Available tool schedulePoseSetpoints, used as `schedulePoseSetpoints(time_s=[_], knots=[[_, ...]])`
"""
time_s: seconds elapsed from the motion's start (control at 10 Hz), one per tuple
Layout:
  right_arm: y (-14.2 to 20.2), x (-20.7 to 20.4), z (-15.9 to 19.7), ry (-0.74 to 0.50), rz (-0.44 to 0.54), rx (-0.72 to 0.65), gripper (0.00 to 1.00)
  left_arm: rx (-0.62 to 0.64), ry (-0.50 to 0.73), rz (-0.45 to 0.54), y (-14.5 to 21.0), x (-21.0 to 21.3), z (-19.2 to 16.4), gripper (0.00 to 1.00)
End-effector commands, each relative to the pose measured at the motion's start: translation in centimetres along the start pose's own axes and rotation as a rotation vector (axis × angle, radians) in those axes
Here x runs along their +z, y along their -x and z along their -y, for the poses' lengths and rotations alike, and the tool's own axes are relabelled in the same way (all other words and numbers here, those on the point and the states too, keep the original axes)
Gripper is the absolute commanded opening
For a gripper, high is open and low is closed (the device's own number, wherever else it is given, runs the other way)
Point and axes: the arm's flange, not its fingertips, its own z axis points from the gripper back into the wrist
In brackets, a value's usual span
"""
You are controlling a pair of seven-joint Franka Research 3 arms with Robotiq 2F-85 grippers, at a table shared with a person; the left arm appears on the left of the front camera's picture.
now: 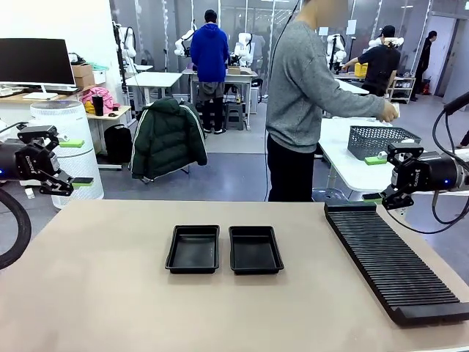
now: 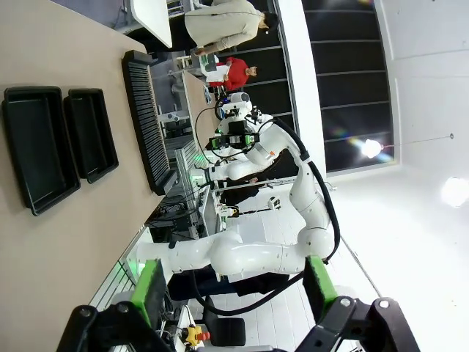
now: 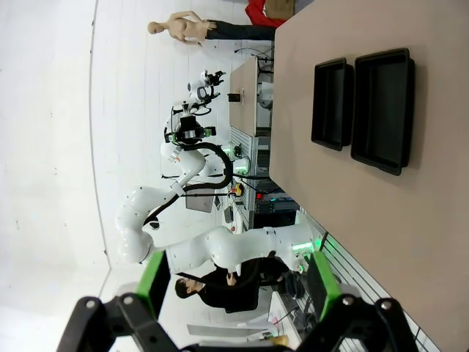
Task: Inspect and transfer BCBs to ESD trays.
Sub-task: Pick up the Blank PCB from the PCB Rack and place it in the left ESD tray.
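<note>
I hold the left gripper (image 1: 76,163) at 9 o'clock and the right gripper (image 1: 374,179) at 3, jaws apart and empty. The ESD trays (image 1: 193,253) sit side by side at centre, reachable by either arm, I judge.

At your ten o'clock a dark monitor (image 1: 37,62) sits on a desk against the white wall (image 1: 73,22), with a white cylindrical air purifier (image 1: 67,147) below it at nine. Toward eleven, a green jacket (image 1: 167,139) hangs over a chair on the grey floor (image 1: 234,176). At two o'clock a white table (image 1: 348,172) carries a dark mesh basket (image 1: 381,141). Grey partition panels (image 1: 249,18) close the far end at twelve.
</note>
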Motion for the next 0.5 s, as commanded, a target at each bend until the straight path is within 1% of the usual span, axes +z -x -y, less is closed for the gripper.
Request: schedulePoseSetpoints(time_s=[0.0, 0.4], knots=[[0.15, -0.07, -0.13, 0.0, -0.001, 0.003, 1.0, 0.0, 0.001, 0.001, 0.02, 0.04, 0.01, 1.0], [0.15, -0.07, -0.13, 0.0, -0.001, 0.003, 1.0, 0.0, 0.001, 0.001, 0.02, 0.04, 0.01, 1.0]])
